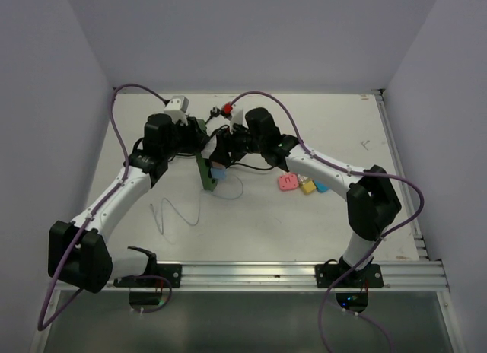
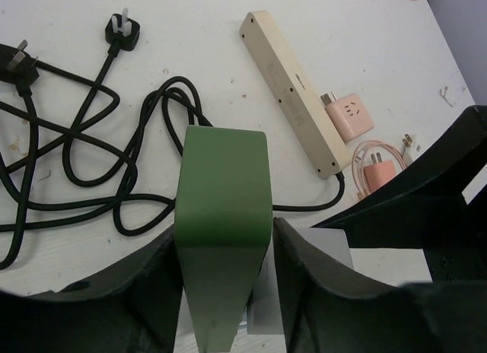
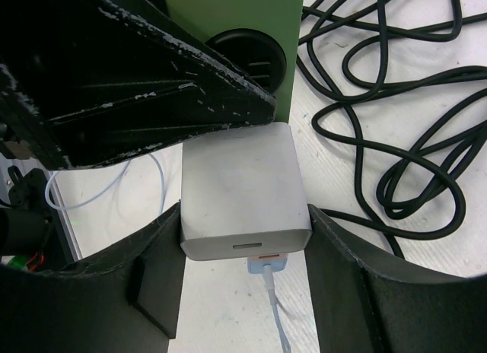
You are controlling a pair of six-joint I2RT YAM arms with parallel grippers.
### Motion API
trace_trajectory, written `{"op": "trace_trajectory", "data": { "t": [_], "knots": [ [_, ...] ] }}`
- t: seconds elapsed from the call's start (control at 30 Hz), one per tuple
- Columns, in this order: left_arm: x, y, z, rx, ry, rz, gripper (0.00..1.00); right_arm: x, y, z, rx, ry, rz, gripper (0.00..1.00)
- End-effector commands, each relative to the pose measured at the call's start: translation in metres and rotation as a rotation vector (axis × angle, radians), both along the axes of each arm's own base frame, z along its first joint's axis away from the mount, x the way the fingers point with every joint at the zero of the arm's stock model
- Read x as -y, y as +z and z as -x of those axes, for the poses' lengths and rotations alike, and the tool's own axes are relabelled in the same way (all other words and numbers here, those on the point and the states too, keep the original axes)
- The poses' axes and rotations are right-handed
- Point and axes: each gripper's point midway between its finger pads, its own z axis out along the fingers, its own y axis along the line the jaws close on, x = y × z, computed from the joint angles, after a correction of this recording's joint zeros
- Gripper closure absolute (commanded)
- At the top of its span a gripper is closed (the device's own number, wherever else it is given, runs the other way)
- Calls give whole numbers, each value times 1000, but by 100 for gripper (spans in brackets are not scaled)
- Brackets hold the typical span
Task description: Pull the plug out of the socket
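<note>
The right gripper (image 3: pixel 242 216) is closed on the plug (image 3: pixel 243 178), a pale square block sitting squarely between its two fingers, each finger flat against one side. Just beyond those fingertips lies the green power strip (image 3: pixel 228 18), and the plug looks seated in it. No pins show. The left gripper (image 2: pixel 224 231) has the same strip (image 2: pixel 222 186) between its fingers, with no gap visible on either side, so it appears to be clamping it.

The main risk is that the strip comes along with the plug. The left fingers hold only smooth, narrow sides, and a hard tug could slide the strip out from between them. The plug's sides are just as slick, so the right fingers may slip off towards its rear edge and leave it seated.

A pull that is not straight out of the outlet would bind the pins and twist the strip in the left jaws.

Two more snags are possible: the thin white cable (image 3: pixel 275 315) trailing behind the right jaws could catch, and the black cord (image 3: pixel 396 140) looped beside them could drag.
</note>
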Motion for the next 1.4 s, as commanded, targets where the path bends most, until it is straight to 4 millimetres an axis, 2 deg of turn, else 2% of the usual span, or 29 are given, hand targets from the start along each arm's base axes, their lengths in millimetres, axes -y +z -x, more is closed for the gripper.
{"op": "trace_trajectory", "data": {
  "t": [0.0,0.03,0.07,0.13,0.17,0.23,0.27,0.3,0.5,0.8,1.07,1.37],
  "knots": [
    [1,10,-10,63,25,12,53,-12,44,6,68,44,-79,100],
    [0,9,-11,63,32,7,56,-12,45,7,67,47,-80,100],
    [-1,9,-11,66,34,0,63,-12,46,8,68,49,-80,100],
    [-3,10,-12,73,43,-8,69,-12,48,10,67,57,-83,100],
    [-4,10,-12,75,44,-13,77,-11,49,11,69,56,-83,100],
    [-8,12,-13,87,60,-28,86,-10,54,13,68,60,-87,100],
    [-10,14,-15,100,66,-43,98,-9,55,14,71,59,-86,100],
    [-16,16,-18,112,100,-60,100,-7,58,17,73,62,-88,100],
    [-48,38,-25,175,218,-191,100,2,69,31,54,84,-83,100],
    [-96,64,-30,207,413,-379,100,32,91,49,47,45,-21,100],
    [-110,91,-35,243,476,-444,100,52,103,63,47,44,-30,100],
    [-119,99,-36,248,511,-486,100,81,108,70,53,30,-10,100]
  ]
}}
